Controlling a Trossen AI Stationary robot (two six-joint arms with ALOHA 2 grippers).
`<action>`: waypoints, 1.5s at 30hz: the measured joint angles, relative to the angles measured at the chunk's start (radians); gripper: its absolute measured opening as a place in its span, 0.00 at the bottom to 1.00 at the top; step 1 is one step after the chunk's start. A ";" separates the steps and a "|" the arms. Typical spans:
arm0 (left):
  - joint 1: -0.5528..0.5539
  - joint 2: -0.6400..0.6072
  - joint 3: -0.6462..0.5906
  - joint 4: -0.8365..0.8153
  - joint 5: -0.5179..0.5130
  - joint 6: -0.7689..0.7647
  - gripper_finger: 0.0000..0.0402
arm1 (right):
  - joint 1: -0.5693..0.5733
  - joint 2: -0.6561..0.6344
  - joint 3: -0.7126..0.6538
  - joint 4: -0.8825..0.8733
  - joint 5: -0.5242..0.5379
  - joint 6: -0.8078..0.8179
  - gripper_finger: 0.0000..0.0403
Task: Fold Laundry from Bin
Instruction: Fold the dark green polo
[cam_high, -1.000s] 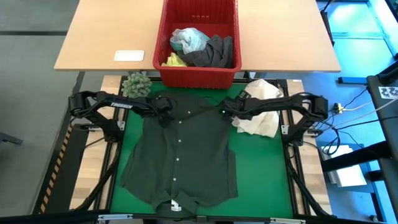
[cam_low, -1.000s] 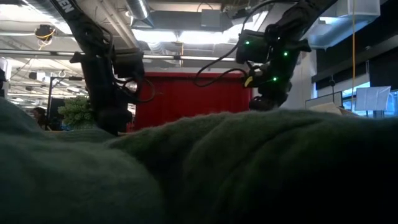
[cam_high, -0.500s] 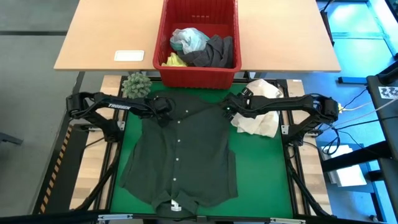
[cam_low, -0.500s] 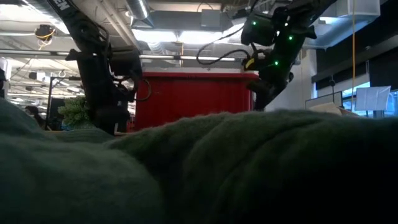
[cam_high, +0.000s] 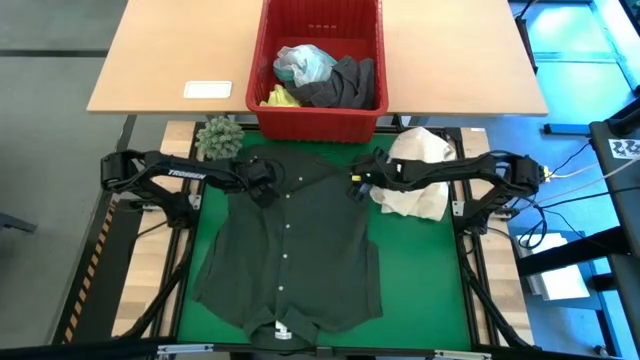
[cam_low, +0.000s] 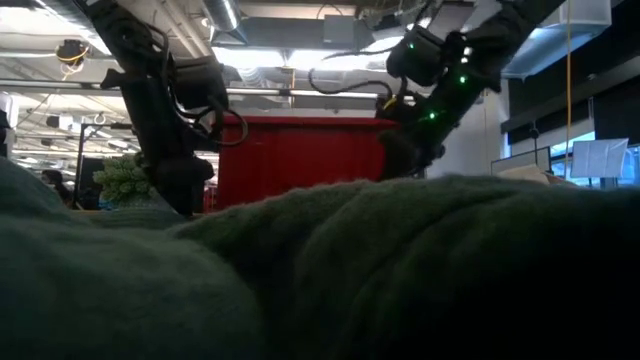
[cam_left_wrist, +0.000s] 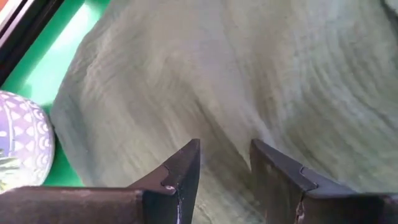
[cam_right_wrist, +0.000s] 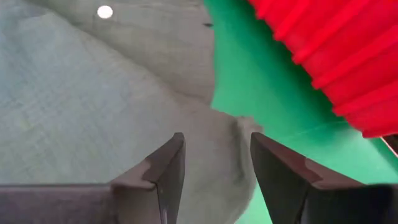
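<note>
The laundry you are working on is the dark green-black shirt, spread flat, buttons up, over the green mat across the lower centre of the high view. Your left gripper sits on the shirt's upper left shoulder; in its wrist view the fingers stand apart with only cloth beneath the gap, so it is released and grasps nothing. Your right gripper is at the shirt's upper right shoulder edge, its fingers likewise parted over the fabric's edge, with green mat just beyond. The red bin stands at top centre on the wooden table, holding the turquoise, grey and yellow garments. A cream cloth bundle lies right of the shirt, and a spiky green potted plant sits at upper left.
</note>
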 joint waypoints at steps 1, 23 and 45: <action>-0.003 0.000 0.000 0.002 0.000 0.000 0.34 | -0.011 0.003 -0.015 0.040 -0.008 0.000 0.45; -0.057 -0.001 0.002 0.013 -0.006 -0.027 0.34 | -0.152 0.125 -0.097 0.150 0.069 0.112 0.12; -0.059 -0.027 0.004 0.097 0.050 0.028 0.34 | -0.151 -0.146 -0.097 -0.031 -0.076 0.112 0.12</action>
